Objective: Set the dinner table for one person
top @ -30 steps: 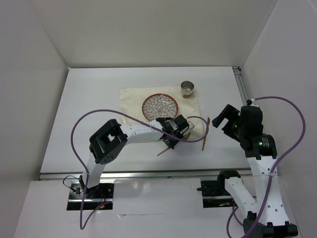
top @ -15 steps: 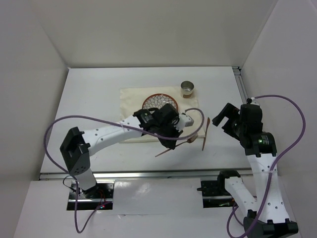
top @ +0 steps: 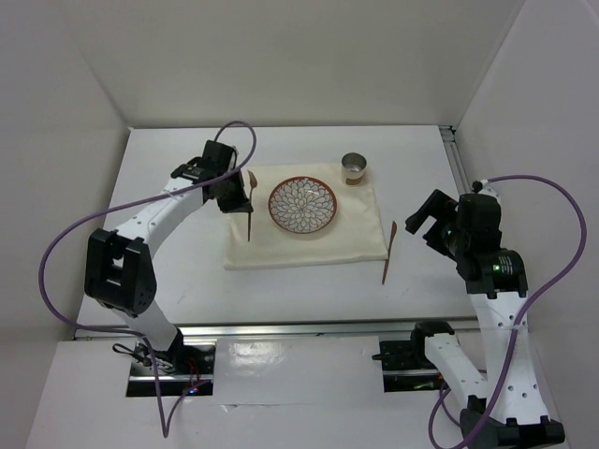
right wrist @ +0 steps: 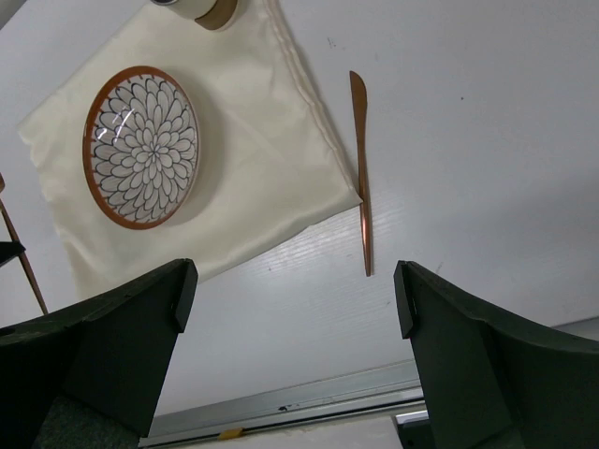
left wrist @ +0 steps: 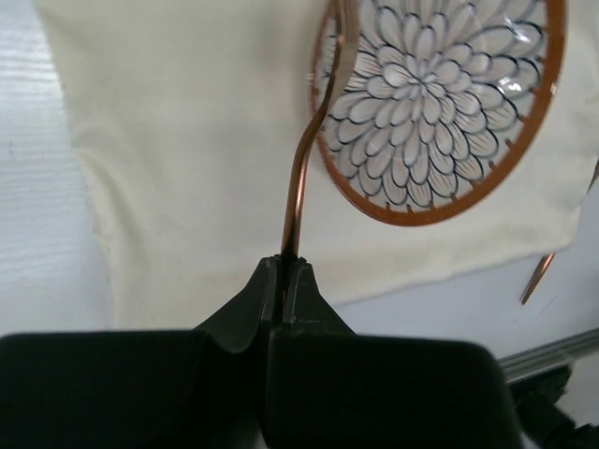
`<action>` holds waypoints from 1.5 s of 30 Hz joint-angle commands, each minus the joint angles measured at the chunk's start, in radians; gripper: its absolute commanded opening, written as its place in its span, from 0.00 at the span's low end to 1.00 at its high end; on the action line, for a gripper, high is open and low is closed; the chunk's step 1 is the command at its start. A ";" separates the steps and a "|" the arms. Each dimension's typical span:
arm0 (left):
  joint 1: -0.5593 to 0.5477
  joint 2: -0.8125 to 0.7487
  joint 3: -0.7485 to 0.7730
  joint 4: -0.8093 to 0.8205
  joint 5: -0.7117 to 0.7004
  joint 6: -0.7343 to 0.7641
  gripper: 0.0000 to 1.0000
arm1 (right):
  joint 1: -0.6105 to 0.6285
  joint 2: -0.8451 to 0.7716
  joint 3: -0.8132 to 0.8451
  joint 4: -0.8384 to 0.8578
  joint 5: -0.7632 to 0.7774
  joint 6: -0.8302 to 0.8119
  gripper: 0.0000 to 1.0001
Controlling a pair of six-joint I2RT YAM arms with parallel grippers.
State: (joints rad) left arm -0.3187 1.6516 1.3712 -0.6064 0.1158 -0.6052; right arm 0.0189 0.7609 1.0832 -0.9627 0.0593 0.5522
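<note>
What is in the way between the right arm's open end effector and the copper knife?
Nothing visible. The right end effector hangs open above the knife, which lies on the bare white table, right beside the placemat corner.

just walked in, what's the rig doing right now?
Setting a place for one. The left gripper is shut on a copper utensil, holding it at the left part of the placemat, beside the patterned plate; I can't tell whether it has touched down. The right gripper hangs open and empty at the right. A copper knife lies on the table off the mat's right edge, and a metal cup stands at its far right corner.
</note>
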 commanded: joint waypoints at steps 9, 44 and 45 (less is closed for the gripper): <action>0.058 0.198 0.078 0.117 -0.015 -0.119 0.00 | -0.005 0.037 0.064 -0.038 0.020 -0.044 1.00; 0.007 0.306 0.180 -0.006 -0.180 0.062 0.83 | -0.005 0.466 -0.126 0.067 -0.164 0.040 0.89; 0.007 0.288 0.193 -0.033 -0.191 0.071 0.83 | -0.005 0.477 -0.137 0.067 -0.151 0.040 0.84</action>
State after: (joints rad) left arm -0.3122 2.0144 1.5063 -0.5701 -0.0502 -0.5720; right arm 0.0189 1.2240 0.9627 -0.9493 -0.0948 0.5602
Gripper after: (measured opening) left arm 0.819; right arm 0.857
